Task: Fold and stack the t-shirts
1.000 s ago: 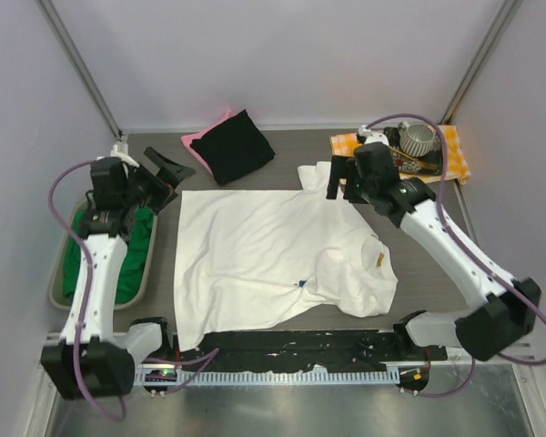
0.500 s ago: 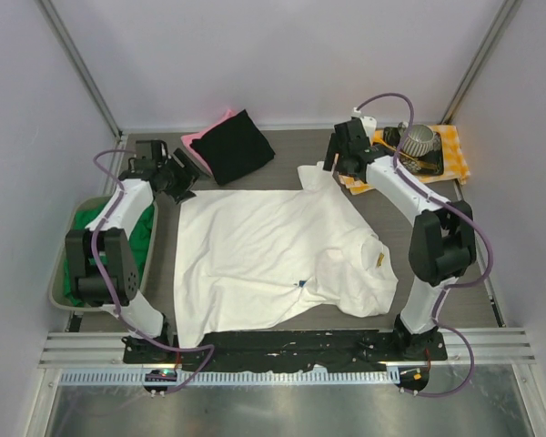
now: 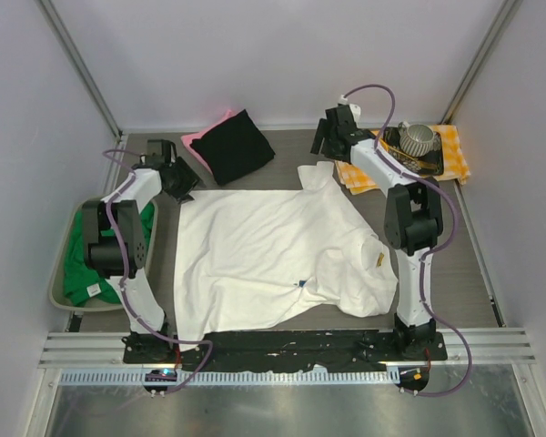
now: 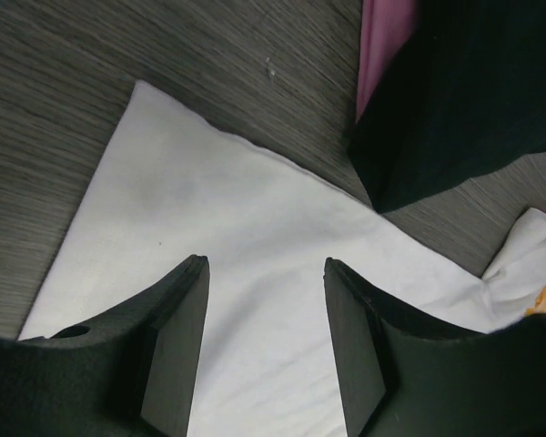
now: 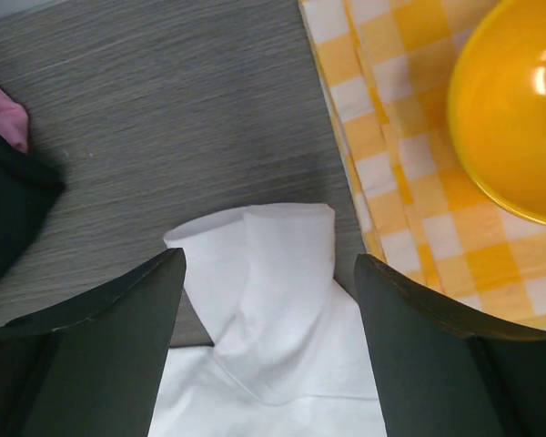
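Seen from above, a white t-shirt (image 3: 273, 250) lies spread flat across the centre of the grey table (image 3: 437, 259), with one sleeve (image 3: 317, 175) curled up at its upper right corner. A folded black t-shirt (image 3: 238, 146) sits at upper centre on top of a pink t-shirt (image 3: 198, 138), near the white one's upper left corner. A green t-shirt (image 3: 80, 273) fills a tray (image 3: 56, 289) at the left edge.

The left gripper (image 3: 177, 177) hovers over the white shirt's upper left corner, fingers apart, holding nothing. The right gripper (image 3: 328, 137) hangs over the curled sleeve, fingers spread wide and empty. Beside it is an orange-and-white checked cloth (image 3: 452, 153) carrying a yellow bowl (image 5: 519, 100).
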Motion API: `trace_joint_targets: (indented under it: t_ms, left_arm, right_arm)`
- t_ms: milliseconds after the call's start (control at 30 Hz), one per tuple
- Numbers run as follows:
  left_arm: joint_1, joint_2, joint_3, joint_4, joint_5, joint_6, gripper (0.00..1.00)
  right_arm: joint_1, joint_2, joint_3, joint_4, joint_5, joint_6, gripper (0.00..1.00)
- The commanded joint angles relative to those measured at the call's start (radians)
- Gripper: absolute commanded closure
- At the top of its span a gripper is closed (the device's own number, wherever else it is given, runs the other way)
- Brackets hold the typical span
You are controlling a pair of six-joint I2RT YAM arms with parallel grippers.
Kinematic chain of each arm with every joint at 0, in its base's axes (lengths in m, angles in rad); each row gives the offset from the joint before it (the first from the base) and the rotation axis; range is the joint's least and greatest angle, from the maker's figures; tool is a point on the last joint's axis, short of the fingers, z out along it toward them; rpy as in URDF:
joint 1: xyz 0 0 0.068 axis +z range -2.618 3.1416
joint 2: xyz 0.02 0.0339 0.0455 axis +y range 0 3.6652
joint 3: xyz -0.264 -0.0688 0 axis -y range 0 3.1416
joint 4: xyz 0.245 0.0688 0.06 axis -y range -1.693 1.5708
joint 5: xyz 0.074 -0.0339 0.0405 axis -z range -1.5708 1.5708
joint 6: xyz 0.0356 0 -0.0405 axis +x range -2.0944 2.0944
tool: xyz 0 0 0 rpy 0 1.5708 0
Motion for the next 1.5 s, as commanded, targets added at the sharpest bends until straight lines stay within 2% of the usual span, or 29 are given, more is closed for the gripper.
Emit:
trace_joint_targets:
  t_ms: [0,633,733,767,800,933,1033,1067,1200,1333,1433,1467]
  left_arm:
    - [0.000,0.028,0.052,-0.019,-0.053,0.019,0.44]
    - [0.000,0.025,0.044,-0.016,-0.061,0.026,0.46]
    - [0.001,0.022,0.050,-0.021,-0.064,0.028,0.46]
    - [0.000,0.024,0.050,-0.022,-0.067,0.031,0.46]
    - [0.000,0.022,0.049,-0.024,-0.072,0.031,0.46]
    - [0.001,0.027,0.050,-0.024,-0.072,0.032,0.46]
    - [0.001,0.028,0.049,-0.025,-0.073,0.034,0.46]
    - [0.001,0.027,0.049,-0.025,-0.073,0.034,0.46]
    - [0.001,0.024,0.049,-0.027,-0.078,0.039,0.46]
    - [0.001,0.022,0.047,-0.027,-0.078,0.039,0.46]
    - [0.000,0.025,0.046,-0.027,-0.079,0.040,0.46]
    - [0.000,0.028,0.046,-0.027,-0.079,0.040,0.46]
  right_arm:
    - [0.004,0.074,0.135,-0.017,-0.066,-0.009,0.20]
    - [0.011,0.229,0.184,-0.009,-0.141,0.014,0.47]
    - [0.011,0.230,0.178,-0.009,-0.133,0.009,0.56]
    - [0.011,0.230,0.177,-0.008,-0.132,0.009,0.64]
    - [0.011,0.230,0.175,-0.011,-0.126,0.008,0.68]
    - [0.015,0.220,0.174,-0.016,-0.108,-0.006,0.74]
    - [0.024,0.197,0.163,-0.013,-0.077,-0.020,0.90]
    - [0.025,0.188,0.160,-0.011,-0.065,-0.030,0.99]
    - [0.062,0.114,0.103,0.026,-0.009,-0.072,0.99]
    - [0.158,-0.027,0.020,0.112,0.006,-0.124,0.99]
    - [0.226,-0.052,0.020,0.121,-0.049,-0.165,0.99]
    - [0.240,-0.043,0.060,0.081,-0.108,-0.175,0.99]
